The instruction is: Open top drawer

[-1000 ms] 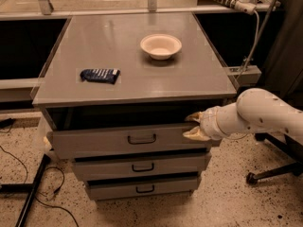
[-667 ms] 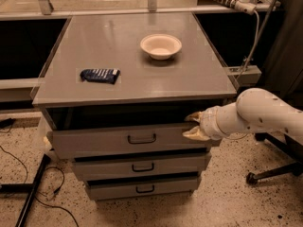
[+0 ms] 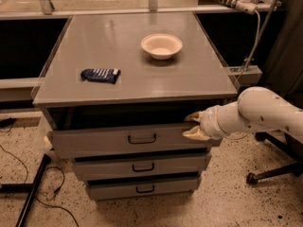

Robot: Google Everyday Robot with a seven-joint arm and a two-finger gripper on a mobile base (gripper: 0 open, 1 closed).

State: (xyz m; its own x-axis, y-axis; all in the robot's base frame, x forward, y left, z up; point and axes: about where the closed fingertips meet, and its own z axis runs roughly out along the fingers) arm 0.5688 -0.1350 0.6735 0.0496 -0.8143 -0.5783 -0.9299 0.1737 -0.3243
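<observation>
The top drawer (image 3: 94, 140) is the widest grey drawer, right under the cabinet top, with a black bar handle (image 3: 142, 138). It stands pulled out a little, with a dark gap above its front. My gripper (image 3: 191, 125) on the white arm (image 3: 258, 113) is at the right end of the drawer front, at its top edge. One finger is above the edge and one in front of it.
A white bowl (image 3: 161, 46) and a dark blue packet (image 3: 100, 74) lie on the grey cabinet top (image 3: 132, 65). The middle drawer (image 3: 142, 166) and bottom drawer (image 3: 142, 188) are below. A chair base (image 3: 270, 174) stands at the right; cables lie on the floor at the left.
</observation>
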